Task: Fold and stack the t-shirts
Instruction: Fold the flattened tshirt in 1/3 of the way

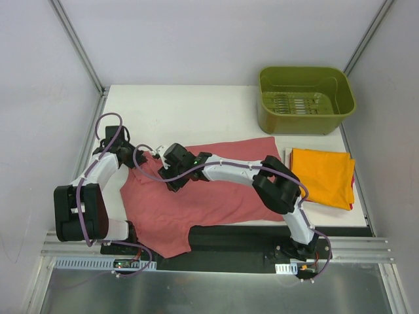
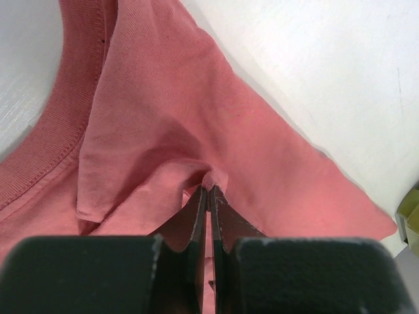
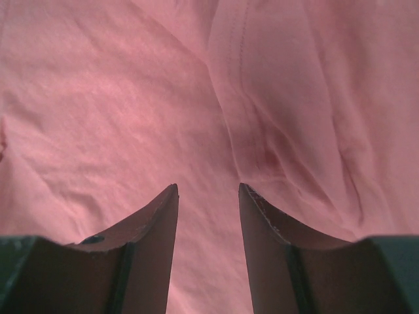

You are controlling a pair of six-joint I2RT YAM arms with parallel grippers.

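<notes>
I see the salmon t-shirt (image 1: 209,196) lying open and wrinkled on the white surface (image 1: 196,111), in the left and middle part; one corner of it reaches over the near edge, between the two arm bases. It is not folded.

The left tool (image 2: 209,190) is pressed together and pinches a small ridge of the salmon cloth; in the left wrist view the ribbed collar (image 2: 52,131) runs just beside this pinch, at the left, so the grip is near the neck of the shirt; beyond the cloth I see bare surface.

The right tool (image 3: 208,190) is spread, with its jaws apart and pointing down at the salmon cloth; between them I see only cloth with a seam and soft folds; whether the tips touch it I cannot tell. From above, this tool is over the left part of the shirt, near the left tool but apart from it.

At the right side the orange t-shirt (image 1: 322,176) lies folded as a rectangle; under it a thin edge of the magenta-pink t-shirt (image 1: 353,188) shows. Behind them, at the far right corner, stands the green tub (image 1: 304,116).
</notes>
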